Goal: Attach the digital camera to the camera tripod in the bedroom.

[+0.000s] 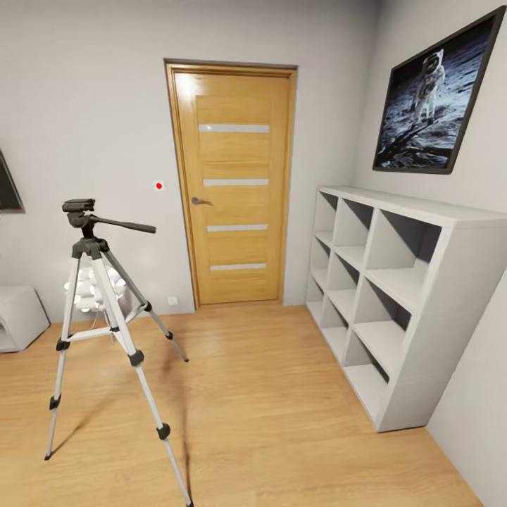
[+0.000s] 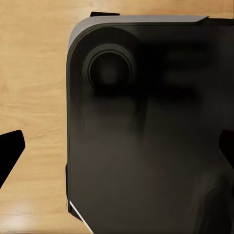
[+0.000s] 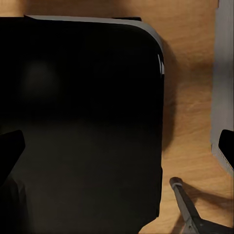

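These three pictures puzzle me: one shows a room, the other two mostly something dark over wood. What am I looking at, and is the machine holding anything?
It is a simulated wheeled robot with two arms. The big picture comes from a camera on its head. It shows a bedroom: the camera tripod stands on the wood floor at left, with an oak door behind it and white cube shelves at right.

The other two pictures come from cameras on each wrist, looking down along each pincer. The big dark shape with a grey edge looks like part of the robot itself, above the floor. The black tips at the picture edges are the pincer fingers, set wide apart, with nothing between them.
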Motion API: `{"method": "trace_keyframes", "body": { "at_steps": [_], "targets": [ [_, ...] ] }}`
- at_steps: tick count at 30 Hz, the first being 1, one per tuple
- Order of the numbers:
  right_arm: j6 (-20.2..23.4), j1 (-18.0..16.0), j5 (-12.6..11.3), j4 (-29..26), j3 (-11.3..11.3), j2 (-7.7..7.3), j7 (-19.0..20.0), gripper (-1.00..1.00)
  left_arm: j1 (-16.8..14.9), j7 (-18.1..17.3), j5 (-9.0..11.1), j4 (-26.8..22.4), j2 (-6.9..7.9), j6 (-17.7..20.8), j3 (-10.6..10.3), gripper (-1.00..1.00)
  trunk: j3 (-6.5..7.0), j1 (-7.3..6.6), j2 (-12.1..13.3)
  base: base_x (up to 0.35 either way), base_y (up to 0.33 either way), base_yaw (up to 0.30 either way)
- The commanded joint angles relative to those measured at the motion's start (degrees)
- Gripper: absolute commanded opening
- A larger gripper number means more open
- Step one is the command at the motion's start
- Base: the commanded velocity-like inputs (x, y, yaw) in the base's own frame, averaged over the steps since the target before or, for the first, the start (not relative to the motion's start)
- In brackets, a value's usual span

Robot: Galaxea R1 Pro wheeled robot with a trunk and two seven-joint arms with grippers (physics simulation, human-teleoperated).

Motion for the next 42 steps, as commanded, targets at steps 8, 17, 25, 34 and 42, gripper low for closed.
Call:
{"method": "trace_keyframes", "body": {
  "at_steps": [8,17,25,34,42],
  "targets": [
    [-0.3,0.0,-0.1,0.1,0.0,0.02,0.0,1.0,0.0,0.0,0.3,0.0,0.0,-0.1,0.1,1.0,-0.03,0.02,0.0,0.185,0.0,0.016],
    [-0.2,0.0,-0.1,0.1,0.0,0.06,0.0,1.0,0.0,0.1,0.3,0.0,0.0,-0.1,0.1,1.0,-0.03,0.02,0.0,0.039,0.0,0.005],
    [-0.3,0.0,-0.1,0.1,0.0,0.03,0.0,1.0,0.0,0.0,0.3,0.0,-0.07,-0.1,0.1,1.0,-0.03,0.02,0.0,0.004,0.0,0.165],
    [-0.3,0.0,-0.1,0.1,0.0,-0.02,0.0,1.0,0.0,0.0,0.3,0.0,-0.08,-0.2,0.1,1.0,-0.03,0.02,0.0,0.001,0.0,0.086],
    [-0.3,0.0,0.0,0.1,0.0,0.01,0.0,1.0,0.0,0.0,0.3,0.0,-0.08,-0.2,0.1,1.0,-0.03,0.02,0.0,0.075,-0.045,0.006]
  ]
}}
